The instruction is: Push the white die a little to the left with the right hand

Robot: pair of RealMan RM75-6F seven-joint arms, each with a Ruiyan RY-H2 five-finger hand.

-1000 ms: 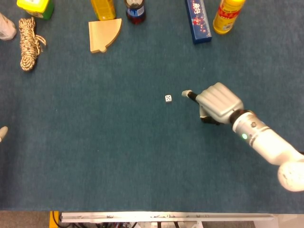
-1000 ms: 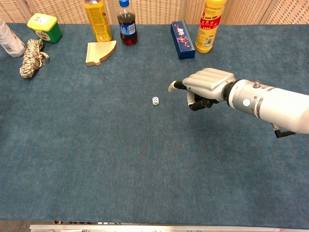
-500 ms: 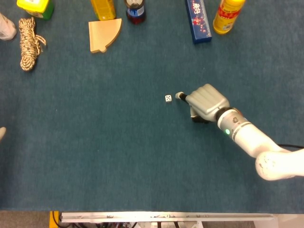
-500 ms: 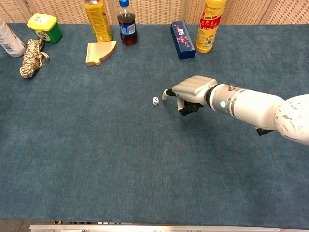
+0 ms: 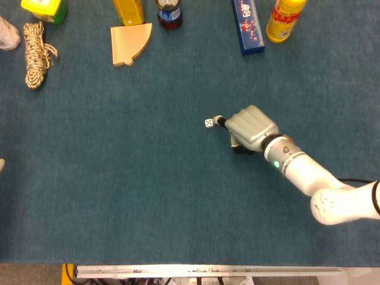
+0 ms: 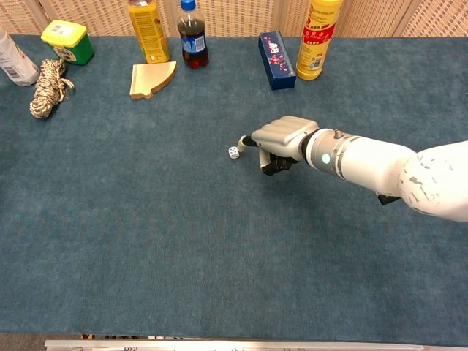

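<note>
The small white die (image 5: 209, 123) (image 6: 233, 152) lies on the blue cloth near the middle of the table. My right hand (image 5: 249, 127) (image 6: 281, 137) is low over the cloth just right of it, most fingers curled in and holding nothing. One outstretched fingertip (image 5: 218, 120) (image 6: 243, 140) points left and reaches the die's right side; I cannot tell if it touches. Only a pale sliver of my left hand (image 5: 2, 164) shows at the left edge of the head view.
Along the far edge stand a coiled rope (image 6: 46, 87), a green tub (image 6: 66, 41), a yellow bottle (image 6: 147, 30), a wooden wedge (image 6: 151, 78), a cola bottle (image 6: 192, 36), a blue box (image 6: 276, 50) and another yellow bottle (image 6: 319, 38).
My right hand has slid left across the cloth, closing the gap until its outstretched fingertip reaches the die. The die has barely shifted.
</note>
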